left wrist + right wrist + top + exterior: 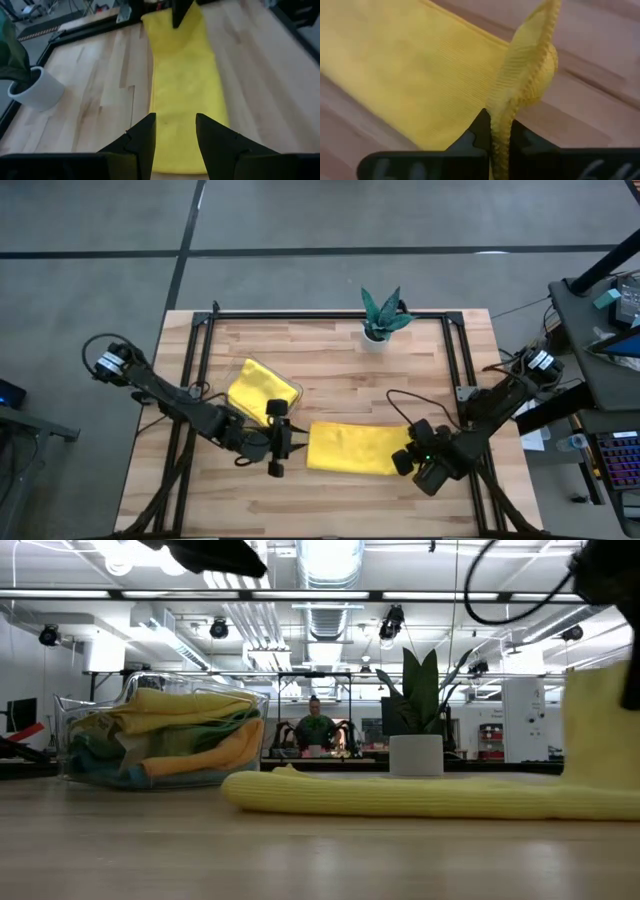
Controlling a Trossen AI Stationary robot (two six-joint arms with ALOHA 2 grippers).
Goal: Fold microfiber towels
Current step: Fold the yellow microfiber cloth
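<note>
A yellow microfiber towel (350,448), folded into a long strip, lies across the table's near middle. My right gripper (500,129) is shut on its right end, and that end stands up off the wood (598,730). My left gripper (174,137) hovers open at the strip's left end (312,446), with the cloth showing in the gap between its fingers and nothing held. More towels, yellow, green and orange, are heaped in a clear tray (160,735). My right gripper pinches the hemmed edge (501,120) at the strip's right end between its two fingers. The fingers come steeply from above. That end is lifted and bunches up past the fingers (530,65); the remainder of the strip (400,795) lies flat on the table.
The clear tray (262,388) stands behind my left gripper, toward the table's left. A small plant in a white pot (383,318) sits at the far edge. A black frame (330,312) runs along the far and side edges. A person (317,730) sits far behind the table.
</note>
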